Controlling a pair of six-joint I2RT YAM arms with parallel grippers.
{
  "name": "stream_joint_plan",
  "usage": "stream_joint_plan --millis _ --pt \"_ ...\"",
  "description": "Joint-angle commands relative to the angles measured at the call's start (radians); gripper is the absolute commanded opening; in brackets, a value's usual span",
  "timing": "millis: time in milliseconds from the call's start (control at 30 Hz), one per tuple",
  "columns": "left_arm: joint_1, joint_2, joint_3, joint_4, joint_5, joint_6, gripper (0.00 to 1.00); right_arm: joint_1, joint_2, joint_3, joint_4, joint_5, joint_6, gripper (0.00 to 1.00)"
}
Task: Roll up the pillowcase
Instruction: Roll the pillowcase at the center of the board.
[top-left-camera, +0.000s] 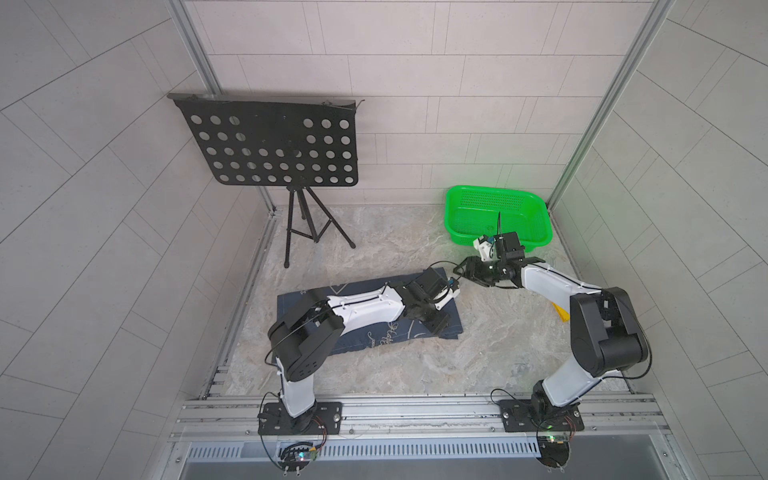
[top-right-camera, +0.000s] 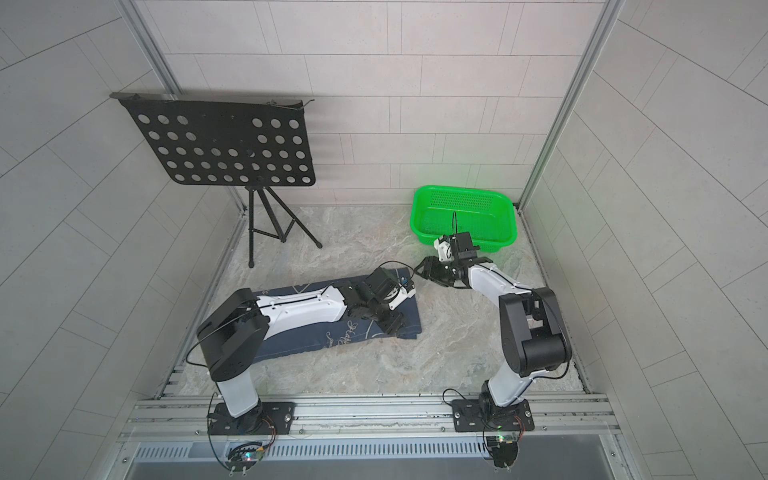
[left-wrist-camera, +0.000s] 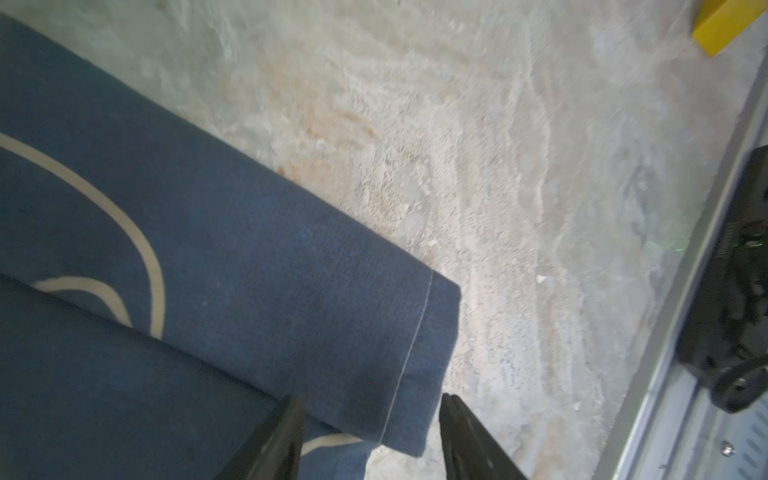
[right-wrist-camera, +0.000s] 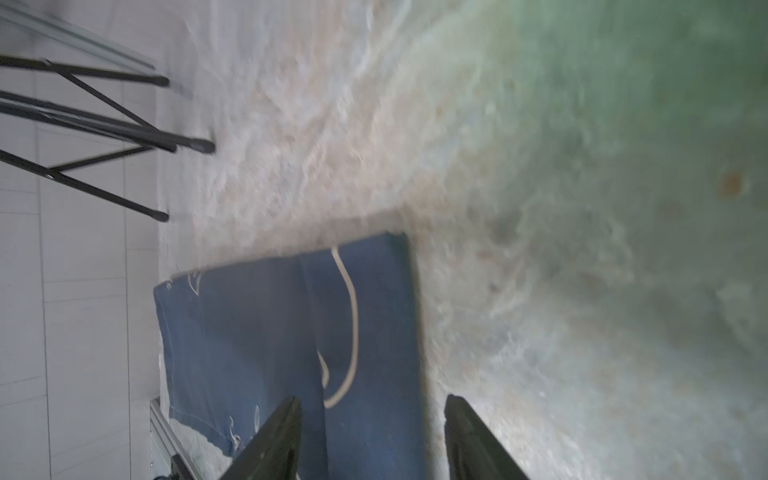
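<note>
Bearing unreadable pale cursive script: pillowcase (top-left-camera: 374, 338).

A black perforated music stand (top-left-camera: 270, 124) stands at the back of the marbled worktop (top-left-camera: 395, 249). A green basket (top-left-camera: 490, 203) sits in the far corner, and a small yellow piece (top-left-camera: 559, 312) lies near the side wall.

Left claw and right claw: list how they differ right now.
The left claw is over the dark navy-blue, folded pillowcase, jaws straddling the fold's stitched end; the right claw is off the cloth, past its corner, toward the green plastic basket. The left claw sits low against the fabric; the right claw looks raised above the marble-patterned table. Shared: both black claws are open and hold nothing.
</note>
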Motion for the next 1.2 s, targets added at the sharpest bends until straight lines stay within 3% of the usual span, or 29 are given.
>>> stream_joint_plan --millis 0,367,767,867,1100,1167 --pt "0.028 -0.013 0.034 -0.036 0.008 -0.009 0.6 0.003 -0.023 -0.069 -0.04 -0.034 -0.02 0.6" --pt "0.07 0.151 0.096 -0.003 -0.133 0.016 0.55 0.004 0.096 -0.118 0.159 -0.136 0.087 0.56" --pt "0.09 0.196 0.074 -0.008 -0.109 0.025 0.54 0.032 0.218 -0.095 0.259 -0.252 0.127 0.44" --pt "0.097 0.194 0.064 0.002 -0.094 0.025 0.54 0.032 0.198 -0.115 0.29 -0.273 0.14 0.36" --pt "0.103 0.183 0.07 -0.001 -0.056 0.018 0.55 0.042 0.128 -0.138 0.314 -0.256 0.147 0.05" --pt "0.105 0.166 0.074 -0.008 -0.043 0.01 0.56 0.044 0.122 -0.131 0.282 -0.233 0.129 0.03"
